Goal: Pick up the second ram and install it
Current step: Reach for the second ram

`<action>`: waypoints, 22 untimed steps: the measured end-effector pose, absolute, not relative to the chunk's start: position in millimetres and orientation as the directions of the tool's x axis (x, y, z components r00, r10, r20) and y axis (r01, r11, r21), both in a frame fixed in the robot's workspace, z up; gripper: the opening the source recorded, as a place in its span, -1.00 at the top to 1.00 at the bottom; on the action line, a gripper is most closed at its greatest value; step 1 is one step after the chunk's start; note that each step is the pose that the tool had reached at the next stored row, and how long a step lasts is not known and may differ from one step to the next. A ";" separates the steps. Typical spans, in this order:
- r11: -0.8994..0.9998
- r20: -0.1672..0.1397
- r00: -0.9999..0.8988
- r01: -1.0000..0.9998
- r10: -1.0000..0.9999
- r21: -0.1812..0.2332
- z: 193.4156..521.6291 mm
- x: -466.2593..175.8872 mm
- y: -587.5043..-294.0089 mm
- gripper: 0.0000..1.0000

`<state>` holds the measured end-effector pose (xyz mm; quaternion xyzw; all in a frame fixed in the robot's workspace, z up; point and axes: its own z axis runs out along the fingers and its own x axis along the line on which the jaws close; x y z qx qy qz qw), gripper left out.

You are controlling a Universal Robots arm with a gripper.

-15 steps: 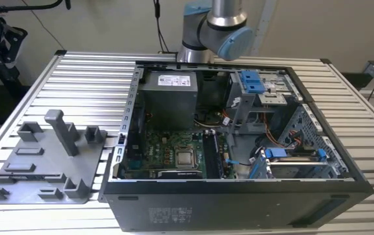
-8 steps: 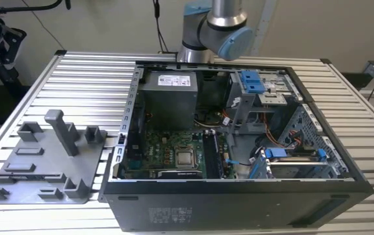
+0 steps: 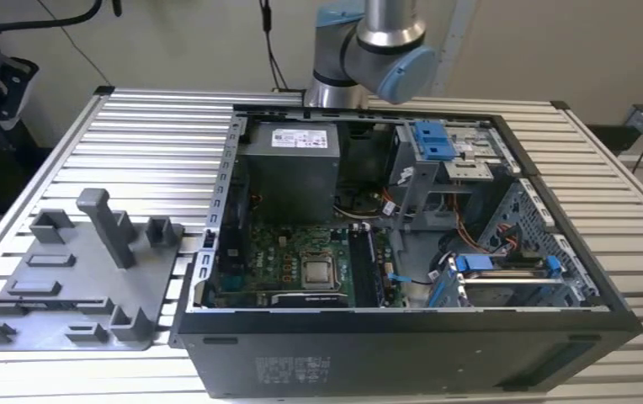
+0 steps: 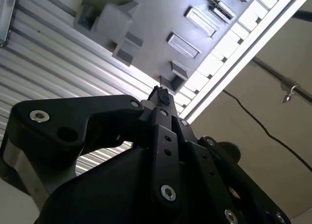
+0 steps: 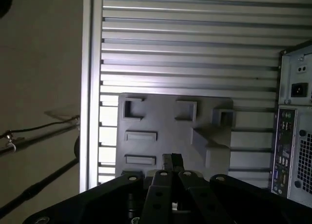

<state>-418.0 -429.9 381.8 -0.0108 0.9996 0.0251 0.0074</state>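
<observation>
Slatted metal table (image 3: 130,135) underneath, carrying a grey fixture plate (image 3: 75,316) with an open computer case (image 3: 411,362) just beside that plate. Hangs above the plate, by the first wrist view, with the gripper (image 5: 171,160) pinched together on nothing visible. Cannot place the second ram for sure; probably in one of the plate's shallow pockets (image 5: 141,135). Looks like the approach to the pick, nothing grasped yet. Calls for parting the tips and squaring up over the stick's long edges.

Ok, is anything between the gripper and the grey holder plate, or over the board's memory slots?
Nothing visible does. In the first wrist view the gripper hangs above the grey holder plate with open air between. In the exterior view the memory slots look uncovered.
</observation>
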 end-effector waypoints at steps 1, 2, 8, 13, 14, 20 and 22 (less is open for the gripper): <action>0.999 -0.015 -1.000 -0.022 -0.021 0.050 381.7 -417.9 -431.5 0.79; 0.999 -0.015 -1.000 -0.022 -0.021 0.050 381.6 -417.8 -433.3 0.79; 0.999 -0.014 -1.000 -0.022 -0.021 0.050 381.2 -417.5 -446.1 0.79; 0.999 -0.013 -1.000 -0.022 -0.021 0.050 380.8 -417.3 -456.9 0.79; 0.999 -0.013 -1.000 -0.022 -0.021 0.050 380.8 -417.2 -459.2 0.79; 0.999 -0.013 -1.000 -0.022 -0.021 0.050 380.5 -417.2 -473.4 0.79; 0.999 -0.013 -1.000 -0.022 -0.021 0.050 380.4 -417.2 -477.8 0.79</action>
